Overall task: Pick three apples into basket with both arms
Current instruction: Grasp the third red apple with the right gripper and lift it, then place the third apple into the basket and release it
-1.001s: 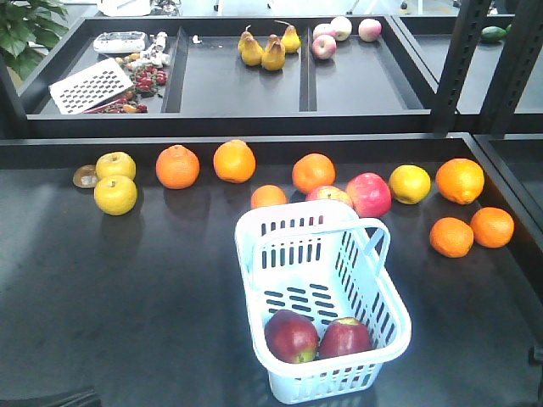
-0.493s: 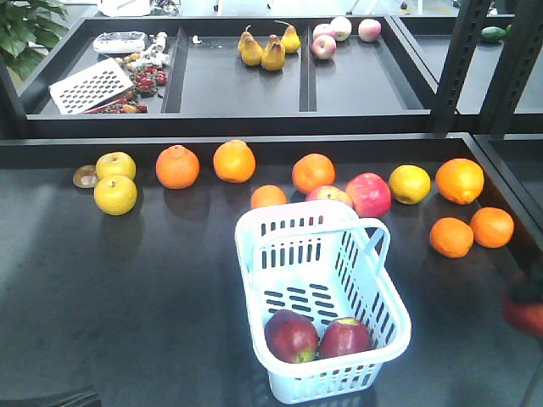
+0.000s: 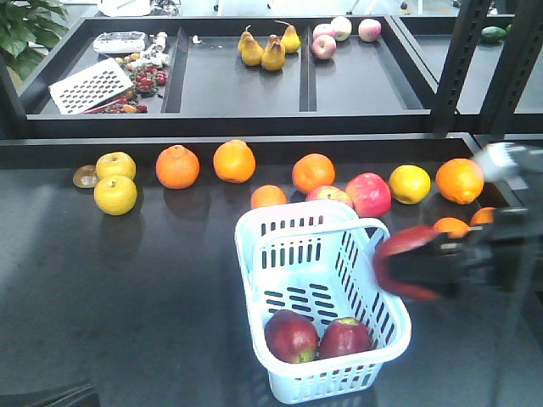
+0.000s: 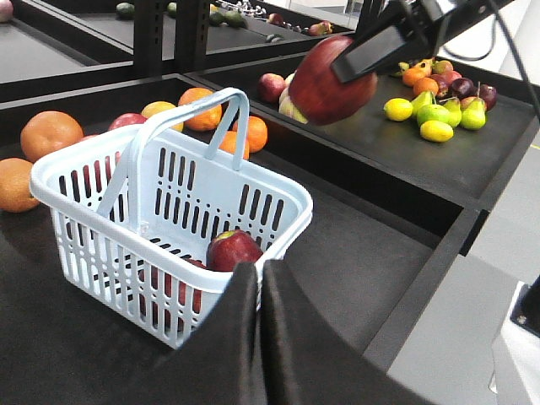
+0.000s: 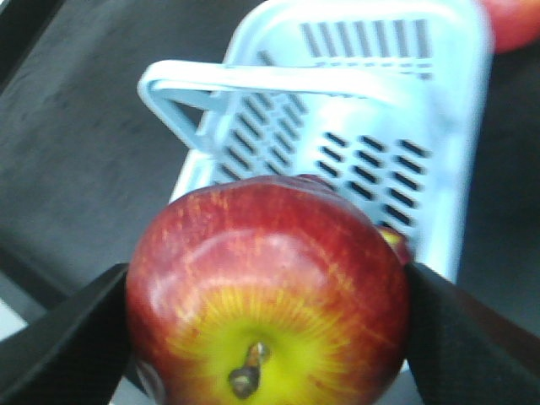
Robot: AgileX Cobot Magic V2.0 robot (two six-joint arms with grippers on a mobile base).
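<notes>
Right gripper [image 5: 268, 325] clamps apple [image 5: 268, 295] over basket [image 5: 422, 126] (2 inside).

No legible text, perhaps through blur.

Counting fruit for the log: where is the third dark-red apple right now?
The third apple is clamped in the right gripper, in the air at the basket's right rim in the front view, above the two apples already inside.

Right tool [image 3: 424, 267] swung in from right edge, third apple [image 3: 407, 263] clamped, now beside basket [image 3: 280, 222] right rim.
</notes>
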